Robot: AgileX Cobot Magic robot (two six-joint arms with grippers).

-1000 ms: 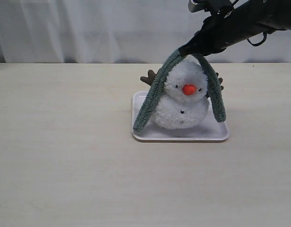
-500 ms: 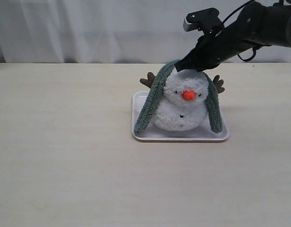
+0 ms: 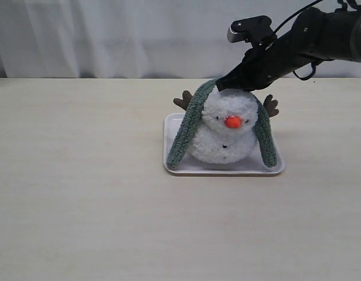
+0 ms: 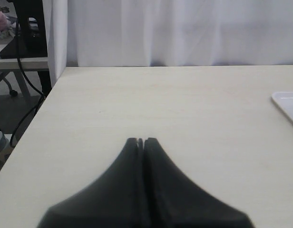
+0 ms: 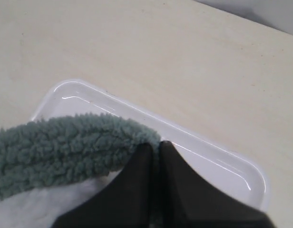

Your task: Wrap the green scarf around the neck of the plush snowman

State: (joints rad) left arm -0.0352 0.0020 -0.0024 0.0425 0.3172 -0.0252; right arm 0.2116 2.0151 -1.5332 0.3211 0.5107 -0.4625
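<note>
Bright, even light; faint shadows; left gripper (image 4: 141, 141) blurred up close.

A plush snowman (image 3: 224, 133) is seated on a white tray (image 3: 227, 170) on a pale worktop (image 3: 81, 175). A green scarf (image 3: 189, 124) is draped over its head, with one end hung down to the tray on each side. The scarf's middle is held by the black right hand (image 3: 227, 84) at the top of the head.

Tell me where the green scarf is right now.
In the exterior view the green scarf drapes over the plush snowman, right of centre on the white tray, its middle pinched by the right gripper.
</note>
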